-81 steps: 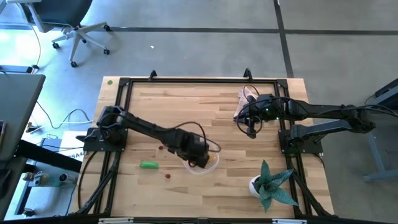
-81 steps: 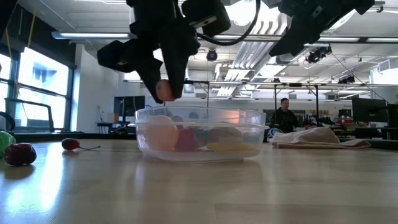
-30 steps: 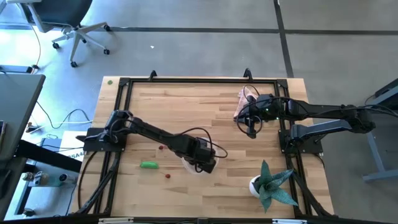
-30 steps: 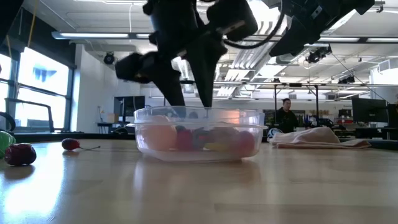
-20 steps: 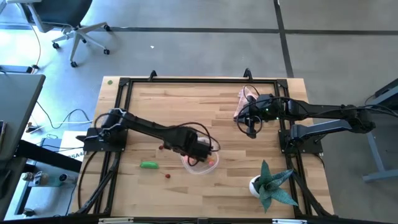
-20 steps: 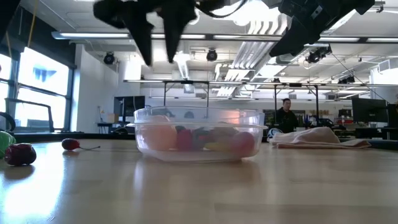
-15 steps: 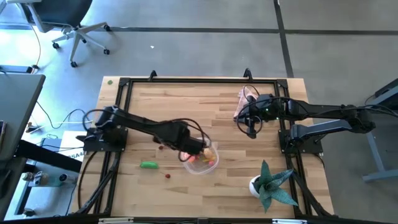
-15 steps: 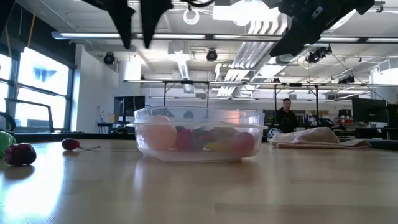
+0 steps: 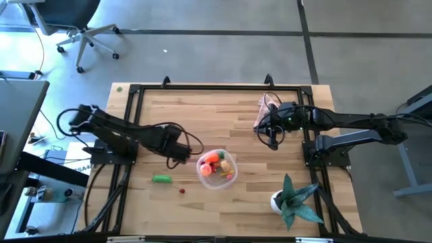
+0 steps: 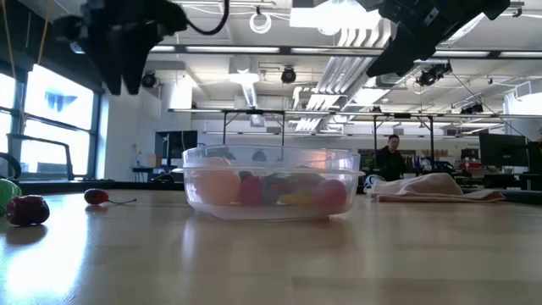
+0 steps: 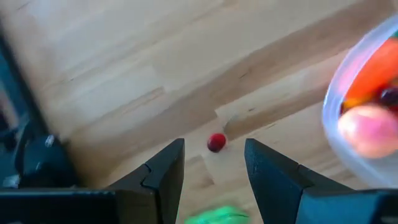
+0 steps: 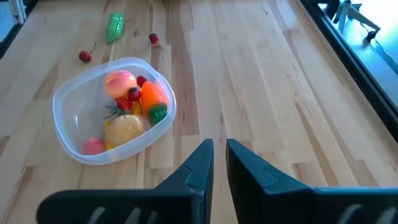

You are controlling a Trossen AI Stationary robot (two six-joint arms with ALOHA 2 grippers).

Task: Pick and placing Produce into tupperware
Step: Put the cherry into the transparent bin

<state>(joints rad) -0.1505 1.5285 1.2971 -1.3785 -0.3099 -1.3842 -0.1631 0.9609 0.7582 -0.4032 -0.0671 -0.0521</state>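
Green pod (image 9: pixel 161 179): on table (image 9: pixel 236 115), long axis left-right, left of tupperware (image 9: pixel 217 169). Tupperware holds carrot (image 12: pixel 154 94), balls. Red berry (image 11: pixel 216 142) loose beside left gripper (image 11: pixel 214 163): spread, holding nothing. Right gripper (image 12: pixel 218 157): pressed together, empty, near cloth (image 9: pixel 262 113).

clear plastic tupperware (image 12: pixel 93 134), wood table (image 12: pixel 249 81)

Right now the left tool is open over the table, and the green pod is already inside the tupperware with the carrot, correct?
Not quite. The green pod lies on the table outside the tupperware, as the high view shows. The carrot is inside, and the left tool is open.
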